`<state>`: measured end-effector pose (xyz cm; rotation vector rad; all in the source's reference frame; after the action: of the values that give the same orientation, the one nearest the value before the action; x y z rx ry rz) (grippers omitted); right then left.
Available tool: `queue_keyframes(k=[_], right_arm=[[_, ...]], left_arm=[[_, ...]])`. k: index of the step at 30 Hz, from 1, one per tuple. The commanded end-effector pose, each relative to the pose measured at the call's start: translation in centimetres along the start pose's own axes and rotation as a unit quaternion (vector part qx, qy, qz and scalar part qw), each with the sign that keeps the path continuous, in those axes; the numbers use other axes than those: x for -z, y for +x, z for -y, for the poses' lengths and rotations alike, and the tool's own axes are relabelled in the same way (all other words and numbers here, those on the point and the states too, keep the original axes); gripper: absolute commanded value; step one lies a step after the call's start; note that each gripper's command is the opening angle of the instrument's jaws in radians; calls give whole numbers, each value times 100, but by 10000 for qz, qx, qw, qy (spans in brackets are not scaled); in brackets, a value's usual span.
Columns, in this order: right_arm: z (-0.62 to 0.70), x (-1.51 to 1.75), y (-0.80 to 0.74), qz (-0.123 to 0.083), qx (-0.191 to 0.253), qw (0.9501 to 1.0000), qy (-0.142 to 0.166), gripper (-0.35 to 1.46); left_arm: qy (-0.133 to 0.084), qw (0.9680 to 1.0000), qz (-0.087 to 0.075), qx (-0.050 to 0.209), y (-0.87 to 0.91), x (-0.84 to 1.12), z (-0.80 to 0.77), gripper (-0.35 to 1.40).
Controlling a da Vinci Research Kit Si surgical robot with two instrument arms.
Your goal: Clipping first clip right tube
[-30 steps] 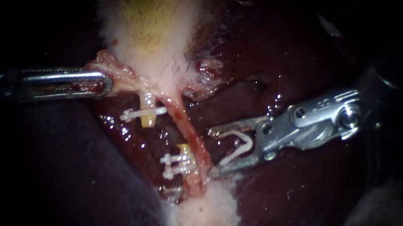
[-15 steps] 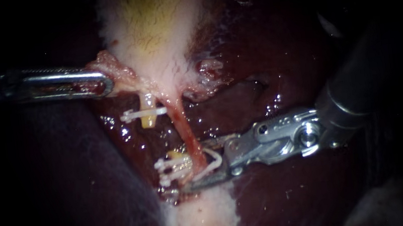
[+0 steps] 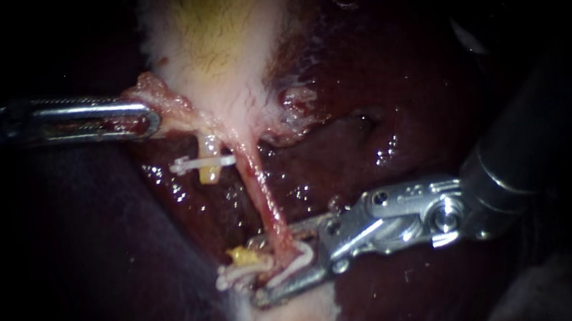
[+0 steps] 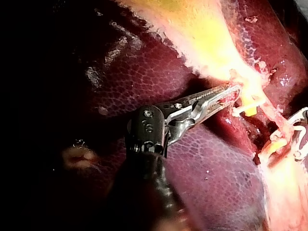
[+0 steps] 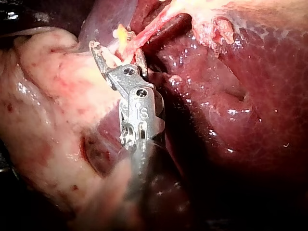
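Dark red liver (image 3: pixel 391 78) fills the right half of the endoscope view, with the pale, yellow-streaked gallbladder (image 3: pixel 217 40) at upper centre. From its neck the right tube (image 3: pixel 261 191) runs down toward lower centre as a thin, taut, pinkish-red strand, wet and bare. The right instrument (image 3: pixel 261 271) comes in from the right edge. Its jaws stand apart and carry a white clip (image 3: pixel 295 260) between them, and the tube's lower end passes between the clip's legs, inside the jaws. The left instrument (image 3: pixel 152 119), at upper left, is clenched on the gallbladder's ragged neck. Left of the tube, a short yellowish stump (image 3: pixel 207 151) bears a closed clip (image 3: pixel 203 163). Lower down, more clips (image 3: pixel 234 276) sit just beside the right jaws.
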<state>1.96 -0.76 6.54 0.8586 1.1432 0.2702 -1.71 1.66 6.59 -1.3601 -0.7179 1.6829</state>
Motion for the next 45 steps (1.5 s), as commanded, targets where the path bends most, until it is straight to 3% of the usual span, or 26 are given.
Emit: queue_keyframes(k=[1, 7, 20, 32, 35, 39, 45], right_arm=[[2, 0, 1, 4, 6, 10000, 19, 45], [10, -2, 2, 18, -10, 10000, 58, 45], [3, 1, 2, 2, -13, 10000, 64, 25], [-3, 8, 1, 53, -196, 9998, 55, -7], [-1, 10, 1, 52, -343, 9994, 63, -35], [-1, 13, 4, 122, -626, 9980, 34, -35], [-1, 15, 5, 175, -634, 9978, 14, -35]], left_arm=[[-5, 10000, 0, 0, 0, 0, 0, -35], [-5, 10000, 0, 0, 0, 0, 0, -35], [-8, 10000, 2, -1, 0, 0, 1, -35], [-7, 10000, 1, -1, 0, 0, 1, -35], [-7, 10000, 1, -1, 0, 0, 1, -35], [-7, 10000, 1, -1, 0, 0, 1, -35], [-7, 10000, 1, -1, 0, 0, 1, -35]])
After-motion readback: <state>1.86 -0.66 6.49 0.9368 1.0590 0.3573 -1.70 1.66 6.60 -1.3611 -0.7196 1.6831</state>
